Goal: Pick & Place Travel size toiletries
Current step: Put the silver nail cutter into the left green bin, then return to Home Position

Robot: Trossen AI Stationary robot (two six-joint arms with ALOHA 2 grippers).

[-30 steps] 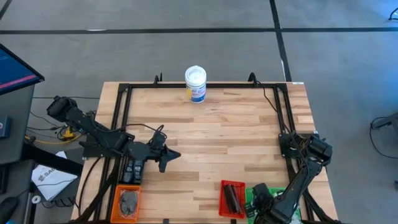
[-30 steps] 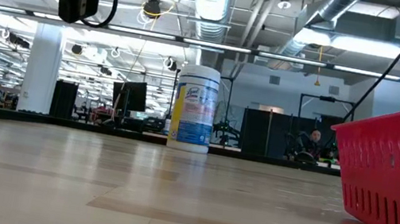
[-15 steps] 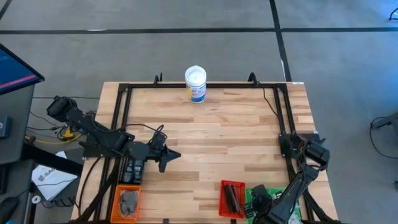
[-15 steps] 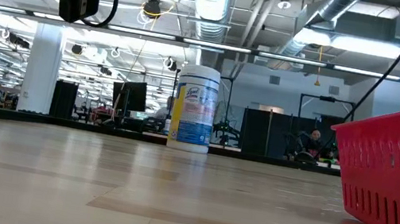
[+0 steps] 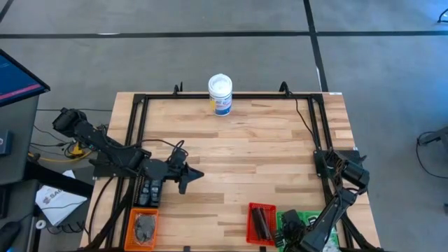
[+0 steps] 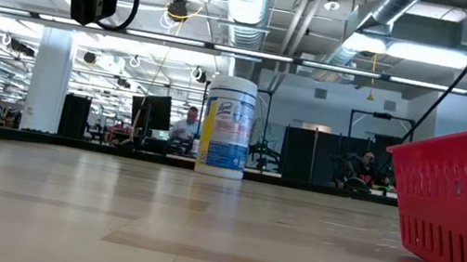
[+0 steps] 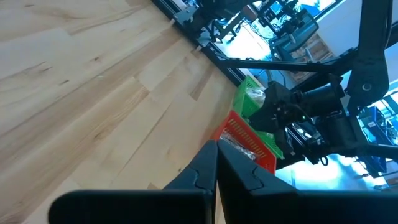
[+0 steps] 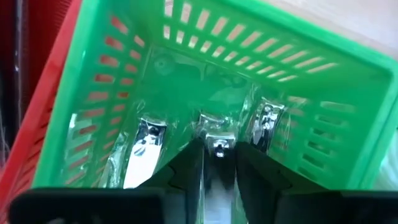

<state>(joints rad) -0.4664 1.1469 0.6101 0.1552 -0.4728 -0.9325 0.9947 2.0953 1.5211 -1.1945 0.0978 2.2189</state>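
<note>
**A:** Where are the toiletries right now?

**B:** Sorted into the trays at the near edge of the table [image 5: 238, 154]. The green tray [image 8: 205, 68] at the near right holds silvery nail clippers in clear packets [image 8: 148, 142]; the red tray [image 5: 262, 222] just left of it holds dark slim sticks, and the orange tray [image 5: 143, 227] at the near left holds a greyish heap I cannot identify.

**B:** The right gripper [image 8: 214, 163] is down inside the green tray, its fingers nearly closed with one packeted clipper [image 8: 218, 147] between their tips. Whether it is a grasp yet, or bears any weight, I cannot tell.

**A:** How will that thing handle?

**B:** My guess: light, with a stiff metal core under slippery film. A pinch across the metal body should hold better than one on loose film, which could slide or crumple.

**A:** What is in the way?

**B:** The tray's slotted walls stand close around the fingers, and two neighbouring clippers lie just beside the middle one, so a lift may drag them along.

**A:** And the left arm?

**B:** The left gripper [image 7: 216, 163] hovers over the near-left table, clenched on nothing. The white wipes tub [image 5: 220, 94] stands at the far edge, well apart from everything.
</note>
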